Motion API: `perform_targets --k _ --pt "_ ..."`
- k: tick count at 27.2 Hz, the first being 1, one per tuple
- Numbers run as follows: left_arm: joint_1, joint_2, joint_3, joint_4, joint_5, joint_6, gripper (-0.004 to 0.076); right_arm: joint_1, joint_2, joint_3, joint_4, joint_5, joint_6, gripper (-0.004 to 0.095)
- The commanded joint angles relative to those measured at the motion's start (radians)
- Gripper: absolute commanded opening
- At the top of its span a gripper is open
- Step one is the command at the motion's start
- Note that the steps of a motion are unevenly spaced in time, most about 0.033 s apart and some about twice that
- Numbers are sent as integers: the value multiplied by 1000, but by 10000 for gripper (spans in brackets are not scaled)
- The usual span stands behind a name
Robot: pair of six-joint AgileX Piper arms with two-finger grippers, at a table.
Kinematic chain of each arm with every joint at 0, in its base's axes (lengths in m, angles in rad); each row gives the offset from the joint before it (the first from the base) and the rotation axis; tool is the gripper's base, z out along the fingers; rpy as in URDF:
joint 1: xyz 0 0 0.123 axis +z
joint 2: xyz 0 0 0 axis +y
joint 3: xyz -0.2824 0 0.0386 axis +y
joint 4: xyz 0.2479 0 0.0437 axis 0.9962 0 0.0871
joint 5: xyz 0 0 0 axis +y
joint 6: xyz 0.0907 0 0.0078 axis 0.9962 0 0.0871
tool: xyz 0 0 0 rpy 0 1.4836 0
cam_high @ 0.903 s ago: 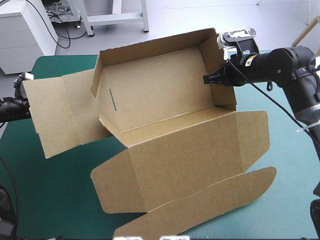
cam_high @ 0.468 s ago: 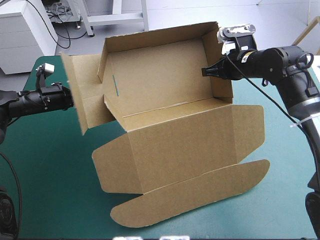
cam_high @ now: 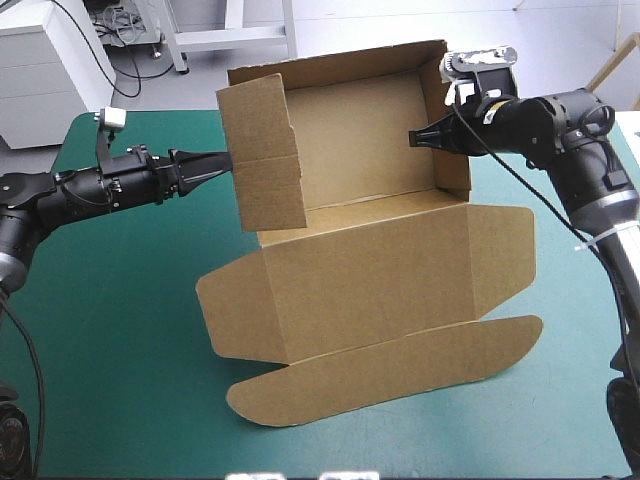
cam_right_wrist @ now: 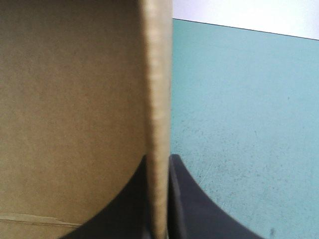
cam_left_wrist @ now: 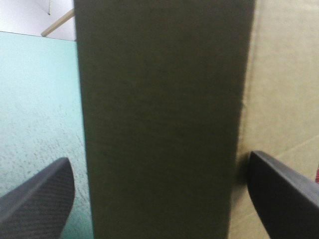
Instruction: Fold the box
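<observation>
The brown box (cam_high: 350, 290) stands on the teal-green cover (cam_high: 110, 320) with its back and right walls raised and its lid flat toward the front. My left gripper (cam_high: 222, 160) is at the outer face of the upright left end flap (cam_high: 262, 155). In the left wrist view that flap (cam_left_wrist: 159, 119) fills the space between my open left gripper's (cam_left_wrist: 159, 162) spread fingers (cam_left_wrist: 40, 199). My right gripper (cam_high: 415, 137) is shut on the right wall (cam_high: 452, 130) near its top. The right wrist view shows the wall's edge (cam_right_wrist: 158, 99) pinched in the right gripper (cam_right_wrist: 159, 160).
The lid's long rounded tuck flap (cam_high: 390, 375) lies near the table's front edge. A side flap (cam_high: 500, 255) sticks out to the right under the right arm. Bare cover shows at the front left and far right. A white cabinet (cam_high: 50, 60) stands beyond the far left corner.
My left arm has swung in from the left, bringing the left end flap from lying outward up to stand at the box's left end. The right gripper kept its hold on the right wall.
</observation>
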Motion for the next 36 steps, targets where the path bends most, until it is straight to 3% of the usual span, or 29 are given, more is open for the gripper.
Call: perform_targets --k 1,16,24,29,34,36 --pt "-35 -40 -32 -87 93 17 661 -3 -40 -30 19 -80 15 -13" --pt "-116 -40 -32 -90 83 41 661 1 -40 -30 -5 -73 21 -13" --pt "-117 -40 -32 -62 -8 66 661 94 -40 -30 -87 -94 108 -6" --pt "-142 -52 -32 126 -93 -67 638 116 -40 -30 -167 -96 146 -6" --pt "-271 -101 -54 502 -370 -373 622 116 -40 -30 -169 -94 146 -4" --pt "-379 -106 -101 780 -487 -606 622 116 -40 -30 -169 -84 146 -4"
